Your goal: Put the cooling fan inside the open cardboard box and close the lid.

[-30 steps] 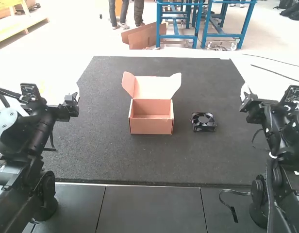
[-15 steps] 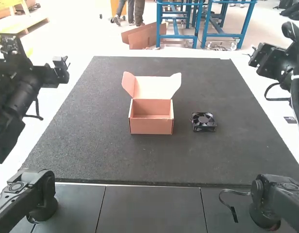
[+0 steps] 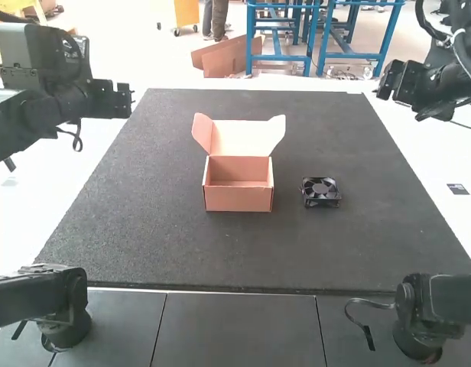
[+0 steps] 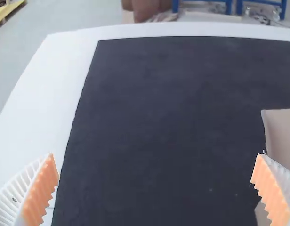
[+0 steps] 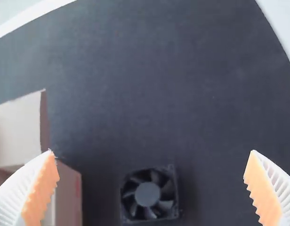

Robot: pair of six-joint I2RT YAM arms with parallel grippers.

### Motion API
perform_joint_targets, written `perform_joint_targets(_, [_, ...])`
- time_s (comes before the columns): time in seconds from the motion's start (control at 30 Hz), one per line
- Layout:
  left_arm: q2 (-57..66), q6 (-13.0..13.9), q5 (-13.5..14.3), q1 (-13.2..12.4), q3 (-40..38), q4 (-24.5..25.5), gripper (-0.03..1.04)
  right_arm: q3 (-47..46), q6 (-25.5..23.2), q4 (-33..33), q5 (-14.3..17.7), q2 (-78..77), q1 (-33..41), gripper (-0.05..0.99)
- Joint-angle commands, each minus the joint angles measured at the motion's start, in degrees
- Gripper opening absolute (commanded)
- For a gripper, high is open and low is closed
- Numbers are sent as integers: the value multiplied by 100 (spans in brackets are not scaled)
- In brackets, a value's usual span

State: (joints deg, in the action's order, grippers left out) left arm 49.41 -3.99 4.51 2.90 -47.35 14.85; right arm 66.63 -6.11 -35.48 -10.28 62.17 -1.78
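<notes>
Lying flat in right wrist view, cooling fan (image 5: 149,195) near cardboard box (image 3: 238,195)

no text, number or sign can be read. the cooling fan (image 5: 149,197) has a round hub whose face carries no legible print, and the cardboard box (image 3: 238,183) shows bare faces. a small dark tag (image 3: 457,188) lies on the table (image 3: 469,222) near its right edge, too small to read.

Matt cardboard box (image 3: 238,183); black plastic fan (image 3: 321,191); rough dark mat (image 3: 144,214).
</notes>
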Motion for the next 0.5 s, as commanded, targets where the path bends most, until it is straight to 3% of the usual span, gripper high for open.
perform_joint_targets(0.0, [210,-85,-47,36,-327,141,97,421,66,-398,220,542,-24,91])
perform_joint_targets(0.03, [298,-76,-47,71,-354,220,97,421,128,-530,387,647,-33,91])
perform_joint_targets(0.13, [447,-49,-73,238,-477,448,97,430,593,-916,440,788,-15,91])
perform_joint_targets(0.2, [500,-49,-293,405,-644,554,97,474,813,-925,448,893,-33,91])
perform_joint_targets(0.27, [570,-58,-513,607,-793,677,97,509,875,-960,448,1113,-33,91])
perform_joint_targets(0.47, [772,-366,-530,1380,-986,1099,97,456,1384,-1048,281,1746,-50,91])
